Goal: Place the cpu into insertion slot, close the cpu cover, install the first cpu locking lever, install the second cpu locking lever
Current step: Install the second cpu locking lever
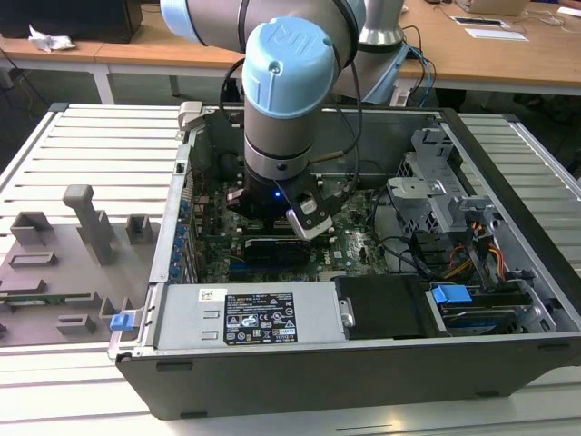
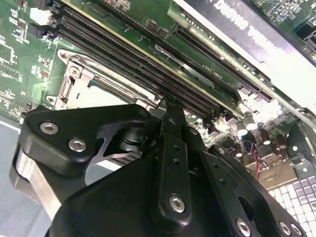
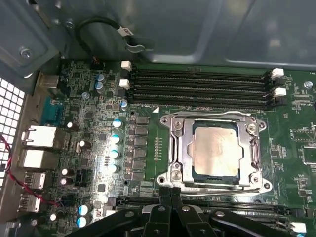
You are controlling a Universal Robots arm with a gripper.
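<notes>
While the arm reaches straight down into the open computer case (image 1: 508,236), its jaws (image 3: 170,197) are pressed shut on nothing just beside the cpu cover (image 3: 180,148), closed around the cpu (image 3: 216,149) seated in its socket.

Silver cpu (image 3: 216,149) seated flat in socket, cpu cover (image 3: 180,148) closed
</notes>
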